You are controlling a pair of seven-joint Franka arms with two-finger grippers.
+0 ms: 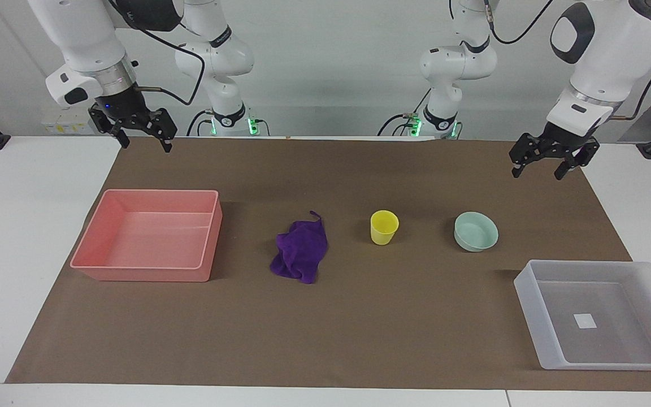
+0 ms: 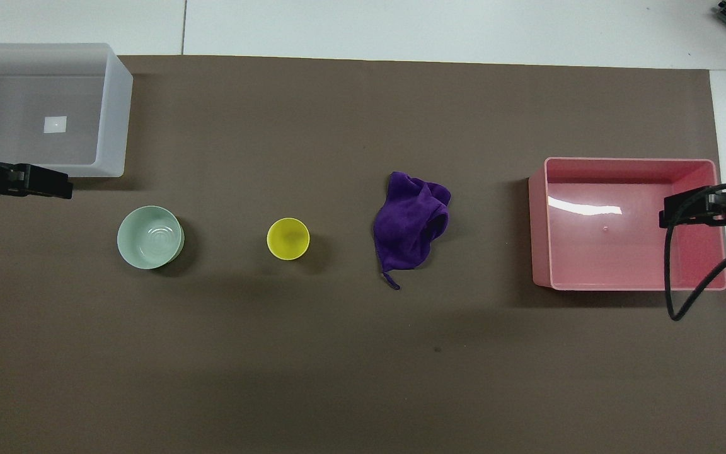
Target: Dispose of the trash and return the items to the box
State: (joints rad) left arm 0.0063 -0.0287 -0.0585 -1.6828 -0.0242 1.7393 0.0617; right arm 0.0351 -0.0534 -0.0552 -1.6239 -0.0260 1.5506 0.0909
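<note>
Two arms raised and waiting, nothing held. Right gripper (image 1: 143, 135) hangs over the mat edge by the pink bin (image 1: 150, 234), fingers spread. Left gripper (image 1: 548, 161) hangs over the mat near the bowl (image 1: 476, 231), fingers spread too. On the brown mat (image 1: 359, 316), in a row from the bin: purple cloth (image 1: 300, 252) crumpled, yellow cup (image 1: 384, 227) upright, mint bowl. Translucent box (image 1: 602, 314) at the left arm's end, farther from the robots, blank white sticker (image 1: 585, 321) on its base. No readable writing.

This is looking like a robotics lab: two white robot arms (image 1: 218, 68) are standing at a white surface (image 1: 20, 226) that is carrying a brown mat (image 1: 359, 316), with plain grey walls and loose cables hanging.
</note>
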